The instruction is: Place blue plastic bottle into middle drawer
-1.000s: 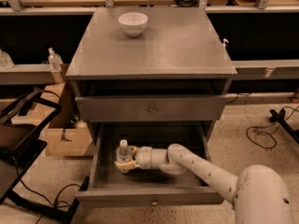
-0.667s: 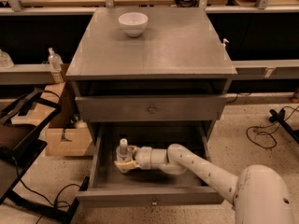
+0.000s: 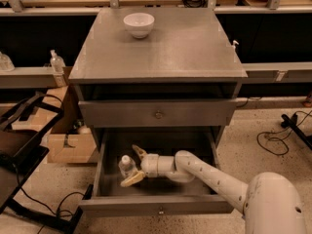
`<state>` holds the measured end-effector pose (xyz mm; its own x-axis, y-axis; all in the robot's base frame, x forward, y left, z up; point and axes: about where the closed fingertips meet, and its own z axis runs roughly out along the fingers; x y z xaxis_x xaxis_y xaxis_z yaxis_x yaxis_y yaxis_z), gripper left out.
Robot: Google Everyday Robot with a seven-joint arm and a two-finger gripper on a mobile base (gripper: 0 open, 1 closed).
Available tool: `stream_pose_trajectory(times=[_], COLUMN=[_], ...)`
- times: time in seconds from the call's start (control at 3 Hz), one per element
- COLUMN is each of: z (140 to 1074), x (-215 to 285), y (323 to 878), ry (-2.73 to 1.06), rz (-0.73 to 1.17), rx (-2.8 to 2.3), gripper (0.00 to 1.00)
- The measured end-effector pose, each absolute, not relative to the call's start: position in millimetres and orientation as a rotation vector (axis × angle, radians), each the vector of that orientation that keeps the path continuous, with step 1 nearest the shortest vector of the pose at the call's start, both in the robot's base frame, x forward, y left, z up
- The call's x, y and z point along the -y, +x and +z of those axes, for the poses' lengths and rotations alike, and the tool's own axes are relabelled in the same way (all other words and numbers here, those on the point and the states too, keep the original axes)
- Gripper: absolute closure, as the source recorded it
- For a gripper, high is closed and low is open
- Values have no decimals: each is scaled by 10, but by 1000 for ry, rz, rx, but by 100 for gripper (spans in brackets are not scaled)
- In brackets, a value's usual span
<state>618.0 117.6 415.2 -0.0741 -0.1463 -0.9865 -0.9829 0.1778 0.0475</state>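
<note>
The middle drawer [image 3: 156,204] is pulled open at the bottom of the grey cabinet. The blue plastic bottle [image 3: 126,166], clear with a white cap, stands upright on the drawer floor at the left. My gripper [image 3: 129,166] reaches into the drawer from the right. Its tan fingers [image 3: 138,152] are spread open, one behind the bottle and one in front of it. The white arm runs from the lower right corner.
A shut knobbed drawer front [image 3: 158,113] sits just above. A white bowl [image 3: 139,24] stands on the cabinet top. A small clear bottle [image 3: 57,62], a cardboard box [image 3: 67,146] and a black frame [image 3: 22,145] are at the left. Cables [image 3: 280,135] lie at the right.
My fingers have spread much wider around the bottle. The bottle stays upright but sits slightly lower in the drawer. The arm has hardly moved.
</note>
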Motion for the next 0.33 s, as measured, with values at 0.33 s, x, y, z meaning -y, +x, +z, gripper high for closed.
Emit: stream_pose_trajectory(times=[0.33], z=[4152], x=[-1176], y=[6180], ry=[-1157], rz=[1046], rx=[-1444], gripper=[0])
